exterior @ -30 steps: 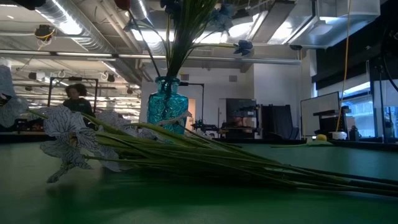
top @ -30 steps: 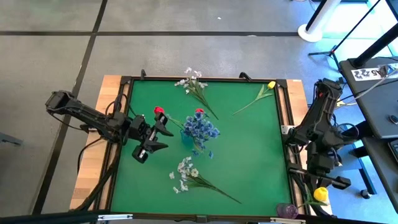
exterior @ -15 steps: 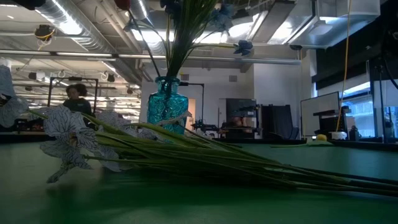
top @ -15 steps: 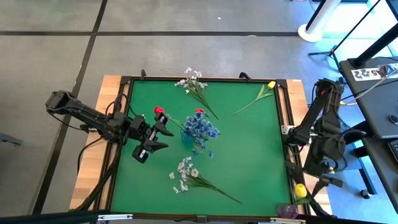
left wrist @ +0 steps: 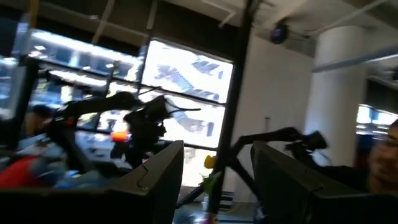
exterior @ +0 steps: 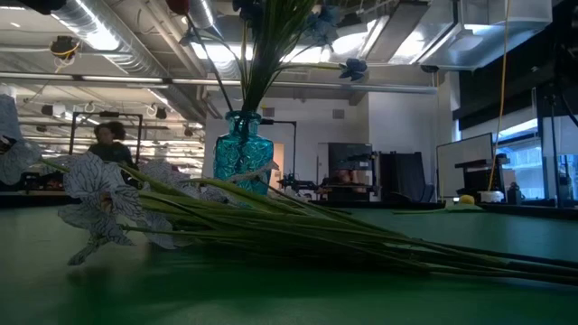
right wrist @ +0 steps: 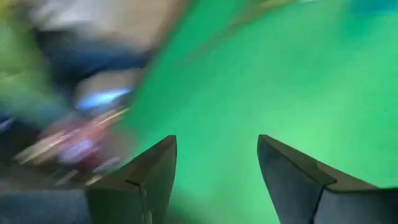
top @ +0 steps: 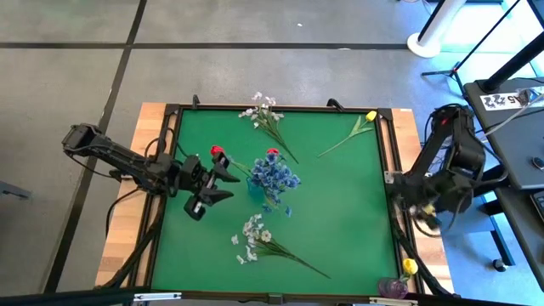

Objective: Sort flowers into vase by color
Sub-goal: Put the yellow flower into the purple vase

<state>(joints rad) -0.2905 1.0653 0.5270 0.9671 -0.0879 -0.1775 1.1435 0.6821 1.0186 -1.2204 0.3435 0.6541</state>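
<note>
High view: the teal vase stands near the middle of the green desk and serves as the landmark. It holds one bushy blue spray, probably placed as the first colour sorted. Two red tulips show: one just beyond the vase, one to its left, right by the left hand, which hovers just left of the vase with fingers about half open and nothing between them. Two white sprays lie flat: one well beyond the vase, one nearer than it. Two yellow tulips: one far right and beyond, one in a small purple vase at the desk's near right corner. The right hand is well to the right of the vase, past the desk's rim.

Low view: the vase rises behind the near white spray, whose stems lie along the desk.

Left wrist view: its fingers stand apart, empty.

Right wrist view: its fingers stand apart over green felt, holding nothing.
</note>
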